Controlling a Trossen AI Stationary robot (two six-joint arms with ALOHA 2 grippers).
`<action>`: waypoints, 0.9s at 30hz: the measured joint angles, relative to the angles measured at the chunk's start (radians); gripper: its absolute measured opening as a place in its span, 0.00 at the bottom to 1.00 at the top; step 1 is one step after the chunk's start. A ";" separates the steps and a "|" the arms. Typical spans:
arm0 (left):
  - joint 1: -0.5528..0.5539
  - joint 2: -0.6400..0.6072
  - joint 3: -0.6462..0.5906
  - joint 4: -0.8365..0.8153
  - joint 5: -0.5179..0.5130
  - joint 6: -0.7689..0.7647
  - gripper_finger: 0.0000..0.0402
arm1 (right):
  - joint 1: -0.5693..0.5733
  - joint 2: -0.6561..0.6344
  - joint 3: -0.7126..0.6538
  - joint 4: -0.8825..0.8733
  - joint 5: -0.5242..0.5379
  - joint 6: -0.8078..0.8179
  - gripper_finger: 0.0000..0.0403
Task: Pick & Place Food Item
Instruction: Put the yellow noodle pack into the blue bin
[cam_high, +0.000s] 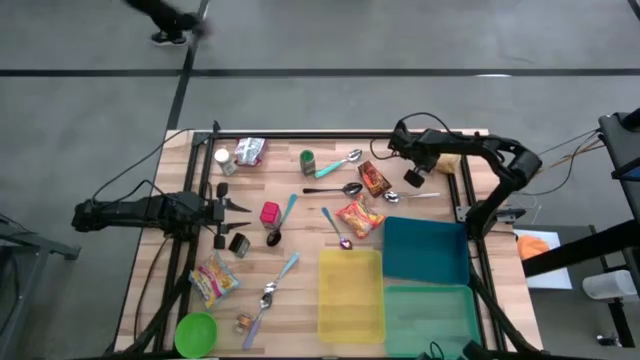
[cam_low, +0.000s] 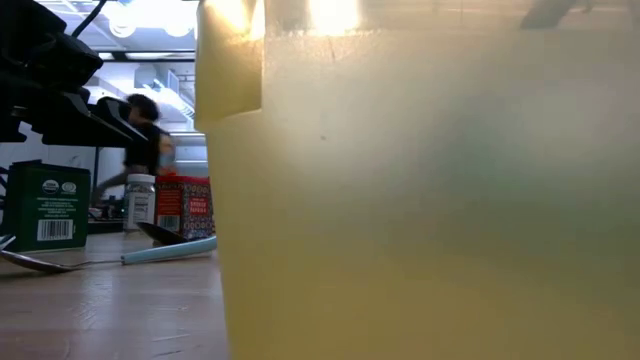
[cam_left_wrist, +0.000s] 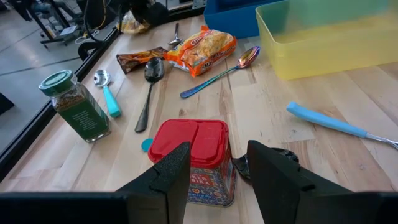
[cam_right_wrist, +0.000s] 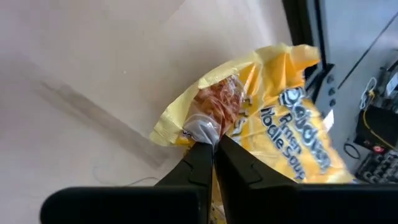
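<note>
Right gripper (cam_right_wrist: 211, 149) is clenched on just a corner of the yellow noodle soup packet (cam_right_wrist: 280, 124) near the bench's far right edge — so lift it slow and straight, since a thin pinch on crinkly film probably slips if jerked.

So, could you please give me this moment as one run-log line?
right end effector: shut on yellow noodle soup packet | left end effector: open, left of red-lidded container

Green bowl (cam_high: 196, 331), red-lidded box (cam_left_wrist: 194, 153), green-capped spice jar (cam_left_wrist: 75, 106).
</note>
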 joint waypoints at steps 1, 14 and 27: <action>0.000 0.000 0.000 0.000 0.000 0.000 0.39 | 0.001 -0.016 0.000 0.001 -0.012 0.001 0.02; 0.000 0.000 0.000 0.000 0.000 0.000 0.39 | 0.001 -0.304 0.000 0.014 -0.382 0.128 0.02; 0.000 0.000 0.000 0.000 0.000 0.000 0.39 | 0.030 -0.516 0.000 0.018 -0.555 0.294 0.02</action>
